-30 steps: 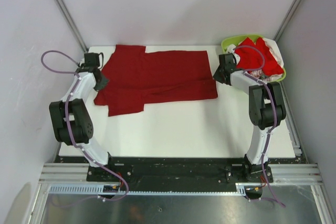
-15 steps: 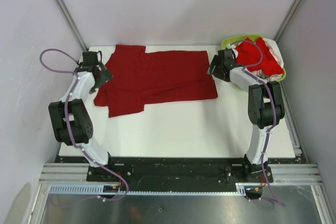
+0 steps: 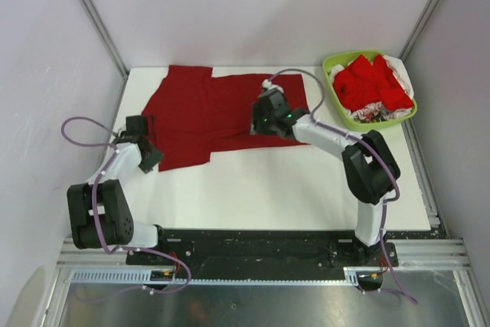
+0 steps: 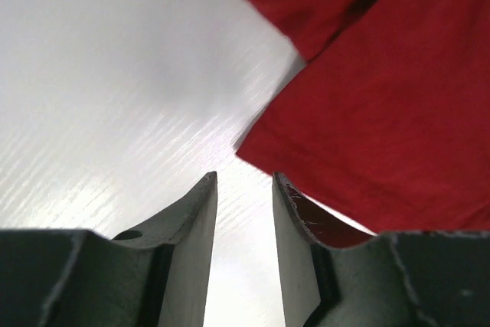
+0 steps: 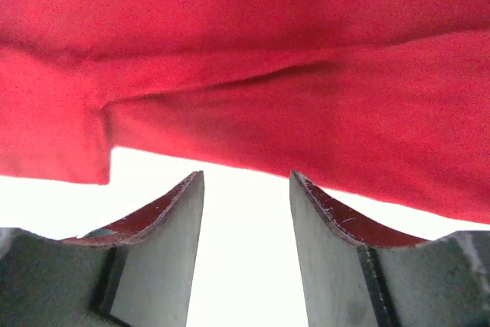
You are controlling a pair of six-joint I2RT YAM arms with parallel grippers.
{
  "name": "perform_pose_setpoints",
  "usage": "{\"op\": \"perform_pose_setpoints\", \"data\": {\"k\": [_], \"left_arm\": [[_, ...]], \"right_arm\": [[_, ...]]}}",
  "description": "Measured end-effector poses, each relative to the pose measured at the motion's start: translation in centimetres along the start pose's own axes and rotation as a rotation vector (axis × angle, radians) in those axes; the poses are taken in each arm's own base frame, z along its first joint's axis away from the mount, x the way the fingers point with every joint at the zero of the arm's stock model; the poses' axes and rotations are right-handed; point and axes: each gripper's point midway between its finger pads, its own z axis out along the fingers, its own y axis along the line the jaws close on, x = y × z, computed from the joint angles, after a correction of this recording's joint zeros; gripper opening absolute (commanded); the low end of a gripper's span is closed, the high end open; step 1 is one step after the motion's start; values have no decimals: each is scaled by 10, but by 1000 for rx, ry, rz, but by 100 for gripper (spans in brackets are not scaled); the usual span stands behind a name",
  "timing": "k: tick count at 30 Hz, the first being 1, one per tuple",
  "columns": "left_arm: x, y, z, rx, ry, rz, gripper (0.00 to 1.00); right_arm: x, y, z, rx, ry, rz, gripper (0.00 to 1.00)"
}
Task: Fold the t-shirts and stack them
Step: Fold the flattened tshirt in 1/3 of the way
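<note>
A dark crimson t-shirt (image 3: 207, 109) lies spread flat at the back of the white table (image 3: 253, 189). My left gripper (image 3: 151, 160) is low at its near-left corner and open; in the left wrist view bare table shows between the fingers (image 4: 200, 212), and the shirt's corner (image 4: 383, 97) lies just ahead to the right. My right gripper (image 3: 260, 125) is at the middle of the shirt's near edge, also open. In the right wrist view the hem (image 5: 245, 59) runs just past the fingertips (image 5: 321, 204). Brighter red t-shirts (image 3: 371, 86) are piled in the basket.
The lime-green basket (image 3: 334, 96) stands at the back right corner, with white and patterned cloth under the red. Grey walls and metal posts close in the table on three sides. The right forearm reaches across the shirt's right part.
Only the right arm has left its end of the shirt. The left one came nearer, to the near-left corner; the right one swung left from beside the basket to the near edge.
</note>
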Motion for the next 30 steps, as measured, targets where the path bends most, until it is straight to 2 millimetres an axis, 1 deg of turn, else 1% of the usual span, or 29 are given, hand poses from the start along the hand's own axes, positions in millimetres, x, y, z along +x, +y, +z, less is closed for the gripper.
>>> {"op": "perform_pose_setpoints", "data": {"k": [2,3,5,7,10,13,16,19,25,30], "left_arm": [[13,8,3,-21,31,-7,40],[17,10,4,-27,39,-11,40],[20,12,5,-32,45,-18,41],[20,12,6,-30,42,-21,41],[19,11,7,-25,35,-23,41],[16,8,8,-17,25,-25,40],[15,7,9,-13,19,-25,38],[14,5,12,-10,16,-26,37],[14,4,18,-10,17,-26,36],[16,4,21,-14,23,-25,34]], "right_arm": [[24,32,0,-62,35,-29,52],[33,43,0,-85,47,-37,52],[54,68,2,-136,78,-50,51],[73,87,4,-176,105,-53,50],[99,105,11,-208,147,-50,48],[121,113,20,-215,185,-41,47],[135,119,30,-210,210,-37,47],[141,128,39,-209,214,-34,46],[132,148,47,-226,175,-28,46],[129,156,54,-225,162,-23,45]]}}
